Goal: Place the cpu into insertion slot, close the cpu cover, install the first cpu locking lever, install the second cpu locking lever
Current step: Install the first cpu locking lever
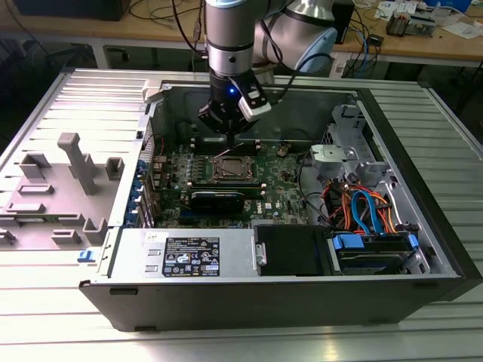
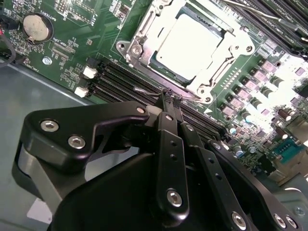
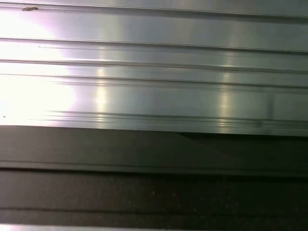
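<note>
The cpu (image 2: 190,43) lies flat in the insertion slot (image 1: 230,167) on the green motherboard. The silver cpu cover (image 2: 144,36) is folded down around it, its cut-out framing the chip's top. My gripper (image 2: 171,95) hangs just beside the socket, over the memory slots, with its black fingers pressed together. Their tips sit right at the hooked end of a thin wire locking lever (image 2: 144,90); whether the wire is pinched between them I cannot tell. In the exterior view the gripper (image 1: 230,136) stands straight above the socket's far edge inside the open case.
Black memory slots (image 2: 120,79) run under the fingers and a coin battery (image 2: 36,26) lies nearby. A power supply (image 1: 189,256) and coloured cables (image 1: 362,207) fill the case's near side. A grey fixture (image 1: 72,173) stands at the exterior view's left. Ribbed aluminium (image 3: 154,72) shows in the first wrist view.
</note>
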